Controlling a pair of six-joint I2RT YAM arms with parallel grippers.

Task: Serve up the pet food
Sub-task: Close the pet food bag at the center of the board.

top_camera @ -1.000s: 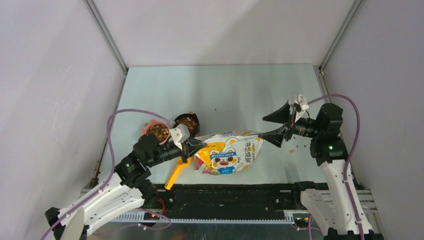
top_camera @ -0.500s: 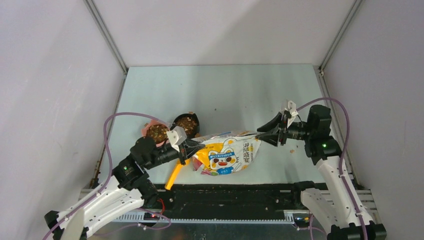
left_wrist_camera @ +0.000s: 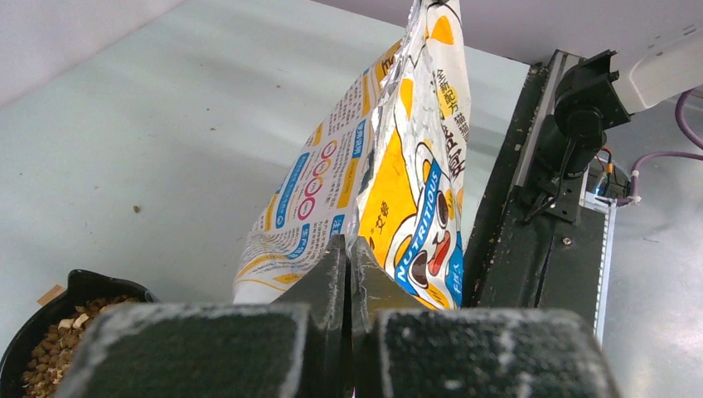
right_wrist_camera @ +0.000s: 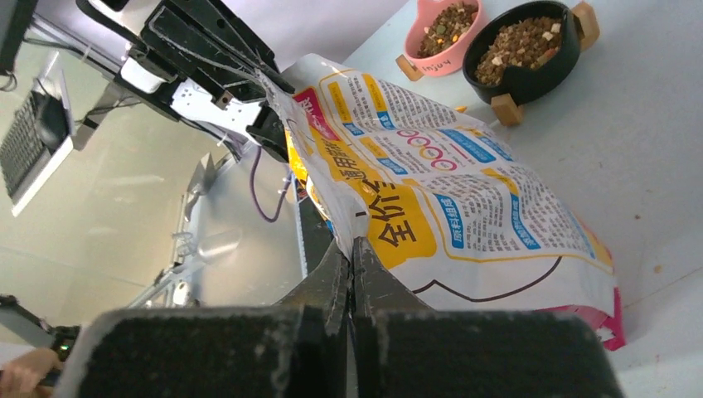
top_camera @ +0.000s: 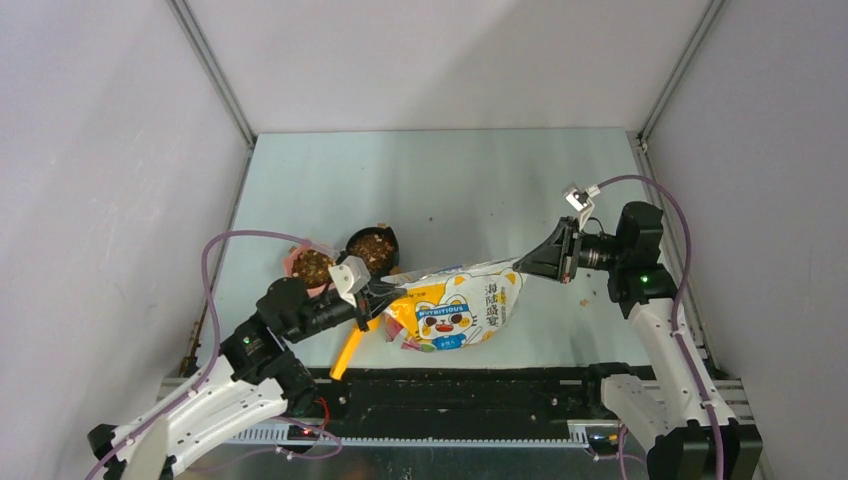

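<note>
Right gripper point(top_camera: 520, 265), open a second ago at frame right, has clenched on the bag point(top_camera: 460, 310) corner. Left gripper point(top_camera: 385, 297) stays clamped on the opposite edge. Pet food point(top_camera: 374, 243) sits in the black bowl point(top_camera: 394, 238) left of centre. With both ends held, the bag's top edge is pinched shut.

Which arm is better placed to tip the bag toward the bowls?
Right, probably. The right gripper pinches the bag end farthest from the bowls, so raising it tilts the bag their way. The left gripper holds the end beside them.
</note>
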